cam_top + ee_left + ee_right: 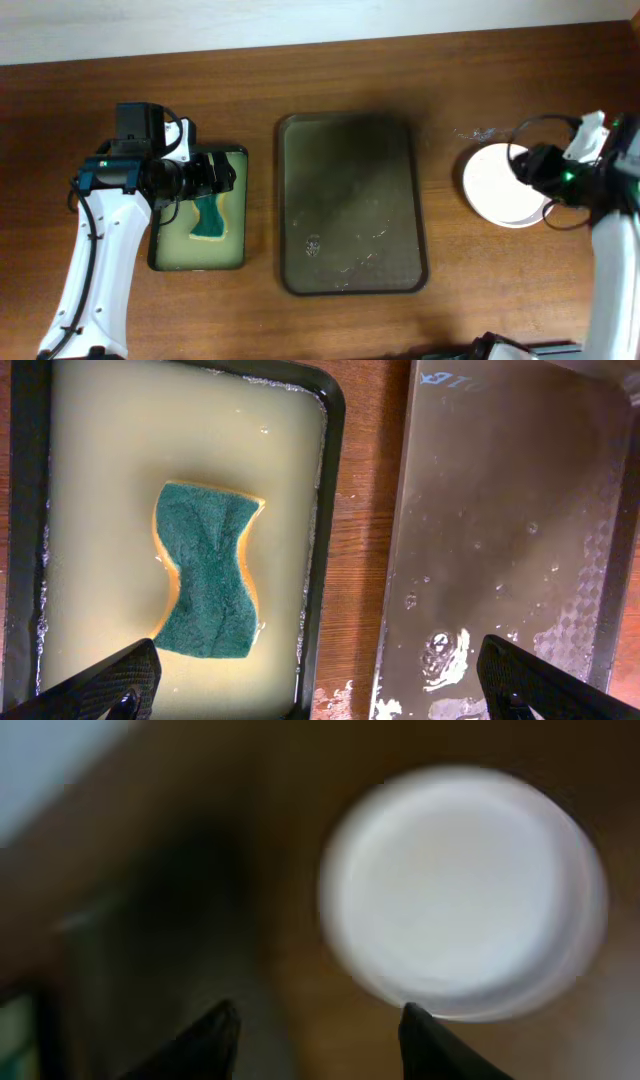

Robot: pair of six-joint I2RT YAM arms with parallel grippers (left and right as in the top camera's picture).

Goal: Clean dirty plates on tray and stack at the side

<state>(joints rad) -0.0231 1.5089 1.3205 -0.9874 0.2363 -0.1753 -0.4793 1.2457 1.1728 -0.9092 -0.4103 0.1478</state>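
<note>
The dark brown-olive tray (350, 205) lies in the middle of the table with no plates on it, only water streaks; its left part shows in the left wrist view (500, 530). White plates (500, 185) sit stacked on the table at the right, plain white on top; they look blurred in the right wrist view (465, 890). My left gripper (315, 685) is open and empty above the small tray's right rim. My right gripper (315, 1030) is open and empty, high above the stack.
A small black-rimmed tray (240, 160) with yellowish liquid holds a green-and-yellow sponge (210, 215), also seen in the left wrist view (205, 570). Water spots lie on the wood between the trays (340, 700).
</note>
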